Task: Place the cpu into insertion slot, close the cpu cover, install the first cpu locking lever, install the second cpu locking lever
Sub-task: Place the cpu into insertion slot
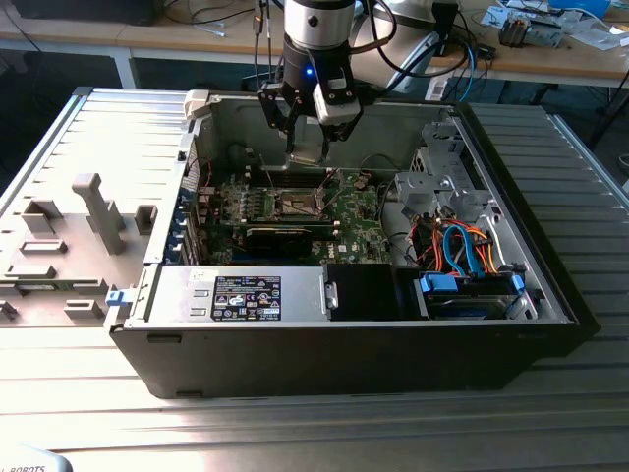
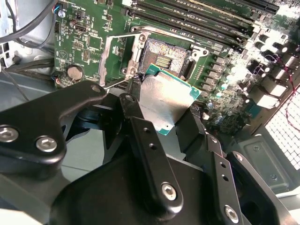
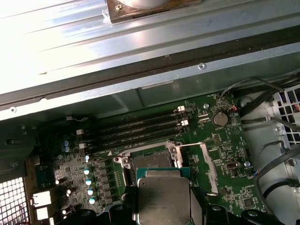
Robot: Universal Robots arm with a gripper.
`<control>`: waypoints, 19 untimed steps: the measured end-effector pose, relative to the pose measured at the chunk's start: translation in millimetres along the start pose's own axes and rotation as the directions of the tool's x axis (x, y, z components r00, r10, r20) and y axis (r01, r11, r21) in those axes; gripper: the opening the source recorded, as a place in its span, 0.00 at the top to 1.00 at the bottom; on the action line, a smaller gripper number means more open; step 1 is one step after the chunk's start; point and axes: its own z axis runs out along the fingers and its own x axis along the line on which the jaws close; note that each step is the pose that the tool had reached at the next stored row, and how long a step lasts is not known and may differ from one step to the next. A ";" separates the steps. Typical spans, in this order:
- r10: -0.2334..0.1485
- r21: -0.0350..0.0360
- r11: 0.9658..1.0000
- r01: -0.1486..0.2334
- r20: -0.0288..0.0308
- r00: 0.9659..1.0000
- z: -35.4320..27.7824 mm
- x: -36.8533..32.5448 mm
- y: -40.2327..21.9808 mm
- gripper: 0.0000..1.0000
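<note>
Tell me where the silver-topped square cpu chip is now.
In both wrist views, the silver-topped square cpu is held by the black gripper above the dark-centred, metal-rimmed insertion slot, whose thin silvery cpu cover stands open.

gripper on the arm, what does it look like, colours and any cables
The black matte gripper is mounted on a silver-grey cylindrical wrist with a small blue light. Its fingers are flat jointed bars pinned with silver screws. Black cables loop beside the wrist.
</note>
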 end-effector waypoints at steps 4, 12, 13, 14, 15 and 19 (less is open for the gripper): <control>0.005 0.000 1.000 -0.005 0.000 1.000 0.1 0.0 0.0 0.46; 0.014 0.000 1.000 -0.014 0.001 1.000 0.2 0.0 0.0 0.46; 0.015 0.000 1.000 -0.015 0.001 1.000 0.2 0.0 0.0 0.46; 0.016 0.000 1.000 -0.016 0.001 1.000 0.2 0.0 0.0 0.46; 0.017 0.000 1.000 -0.017 0.001 1.000 0.2 0.0 0.0 0.46; 0.022 0.000 1.000 -0.022 0.002 1.000 0.3 0.0 0.0 0.46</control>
